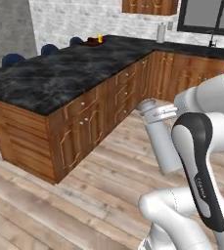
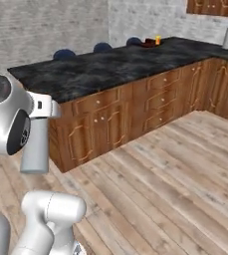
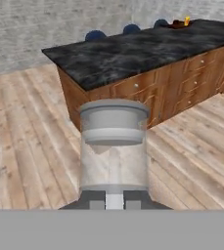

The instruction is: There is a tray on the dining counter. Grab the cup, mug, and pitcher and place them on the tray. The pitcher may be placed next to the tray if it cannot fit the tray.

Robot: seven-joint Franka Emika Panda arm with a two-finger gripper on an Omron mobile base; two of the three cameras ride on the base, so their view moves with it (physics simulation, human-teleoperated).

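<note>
Tool (image 3: 114, 204) of mine clenched on the pitcher (image 3: 114, 146), which stands upright directly ahead of its fingertips, lid uppermost. Pitcher carried above open wood floor (image 1: 99, 195), apart from the tabletop (image 1: 55, 78). Nearest tabletop corner and wood front edge lie ahead. Tray (image 1: 91, 42) with the yellow cup (image 1: 100, 37) sits at the tabletop's far end, well apart.

Grey-clear pitcher (image 3: 113, 146), pale-veined black dining counter (image 1: 50, 78), yellow cup (image 1: 100, 37)
</note>
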